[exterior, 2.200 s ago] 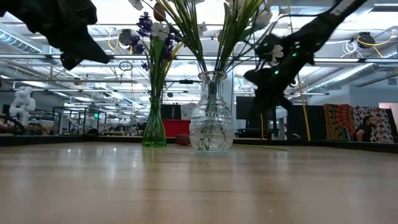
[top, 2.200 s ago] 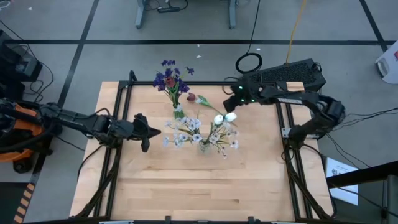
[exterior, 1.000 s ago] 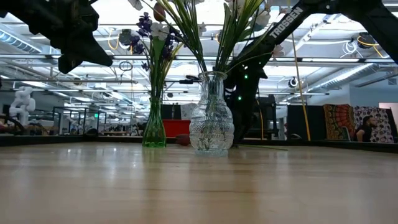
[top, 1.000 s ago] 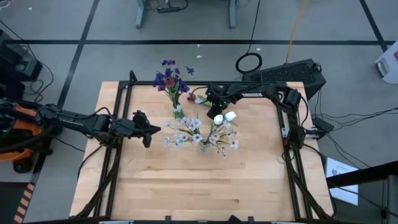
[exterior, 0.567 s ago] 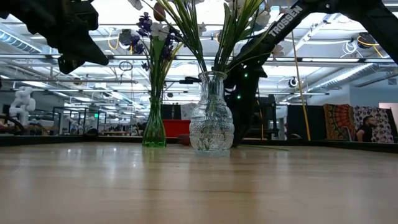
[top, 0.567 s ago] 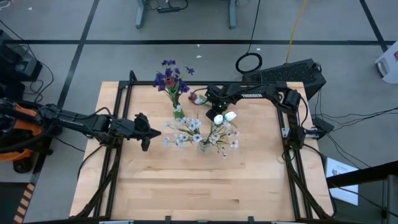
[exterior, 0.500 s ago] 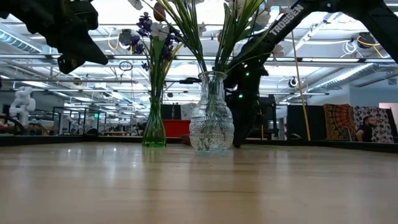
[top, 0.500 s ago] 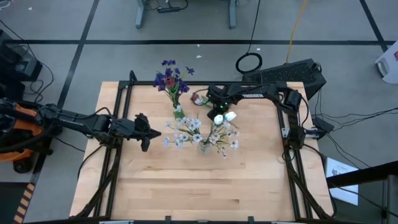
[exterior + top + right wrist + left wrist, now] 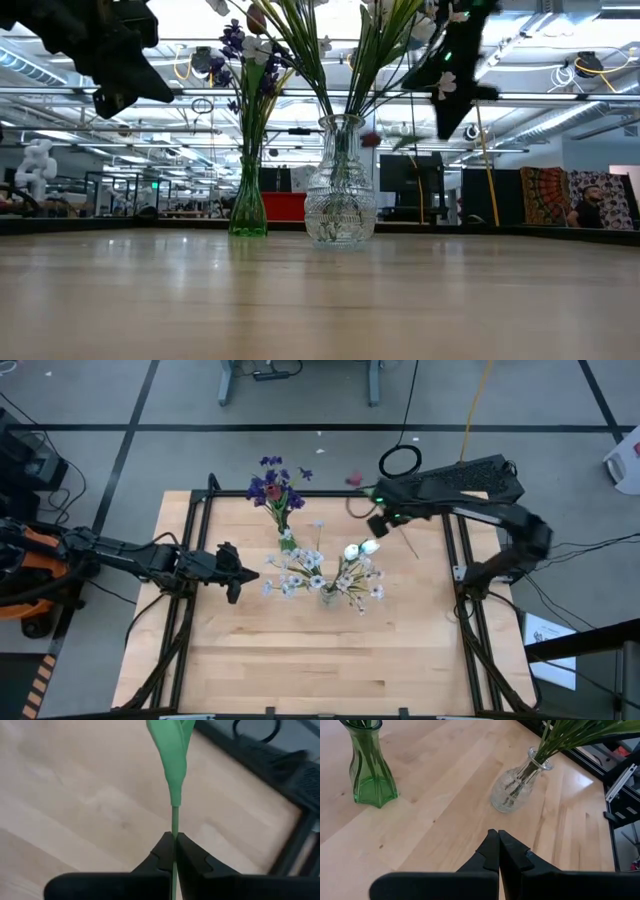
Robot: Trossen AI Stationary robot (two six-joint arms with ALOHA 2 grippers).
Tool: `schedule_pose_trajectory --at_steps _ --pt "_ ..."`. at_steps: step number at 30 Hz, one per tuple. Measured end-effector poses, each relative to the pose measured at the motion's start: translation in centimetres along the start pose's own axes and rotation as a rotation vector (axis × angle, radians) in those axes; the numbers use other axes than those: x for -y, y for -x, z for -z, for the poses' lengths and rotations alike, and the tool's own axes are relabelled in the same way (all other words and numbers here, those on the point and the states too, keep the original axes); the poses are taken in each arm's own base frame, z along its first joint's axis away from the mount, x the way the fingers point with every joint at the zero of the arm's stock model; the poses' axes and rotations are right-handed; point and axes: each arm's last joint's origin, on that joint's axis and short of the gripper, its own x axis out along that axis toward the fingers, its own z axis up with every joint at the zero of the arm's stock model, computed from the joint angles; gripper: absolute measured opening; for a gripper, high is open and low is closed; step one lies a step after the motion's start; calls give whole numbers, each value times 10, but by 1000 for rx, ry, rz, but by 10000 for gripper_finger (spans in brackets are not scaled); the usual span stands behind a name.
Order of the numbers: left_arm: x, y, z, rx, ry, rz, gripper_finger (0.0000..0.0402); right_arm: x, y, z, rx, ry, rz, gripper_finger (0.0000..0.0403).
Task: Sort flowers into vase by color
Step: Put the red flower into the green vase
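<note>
The right claw (image 9: 174,851) is up in the air near the table's (image 9: 300,650) far edge, at about one o'clock from the clear glass vase (image 9: 340,185). It is clenched on the thin green stem (image 9: 174,822) of a dark red tulip (image 9: 352,479); a green leaf (image 9: 171,750) rises above the fingers. The red bud hangs out past the far edge, at about eleven o'clock from the claw. The clear vase near the middle holds white tulips (image 9: 361,548) and pale small blossoms (image 9: 295,572). The green vase (image 9: 369,766), at eleven o'clock from it, holds the purple flowers (image 9: 270,482). The left claw (image 9: 498,846) waits clenched and empty above the table, at nine o'clock from the clear vase
</note>
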Motion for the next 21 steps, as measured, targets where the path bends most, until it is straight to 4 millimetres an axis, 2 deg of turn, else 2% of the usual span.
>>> schedule_pose_trajectory --at_steps 6,10,14,21 --pt "0 1 -1 7 -36 6 0 29 77 31 213 -183 -141 1" --pt "5 6 -8 22 -51 29 0 38 113 57 312 -254 -260 0" --pt "10 10 -15 30 -45 68 0 37 134 80 360 -271 -363 0" --pt "14 15 -21 42 -50 96 0 11 149 109 357 -241 -475 0"
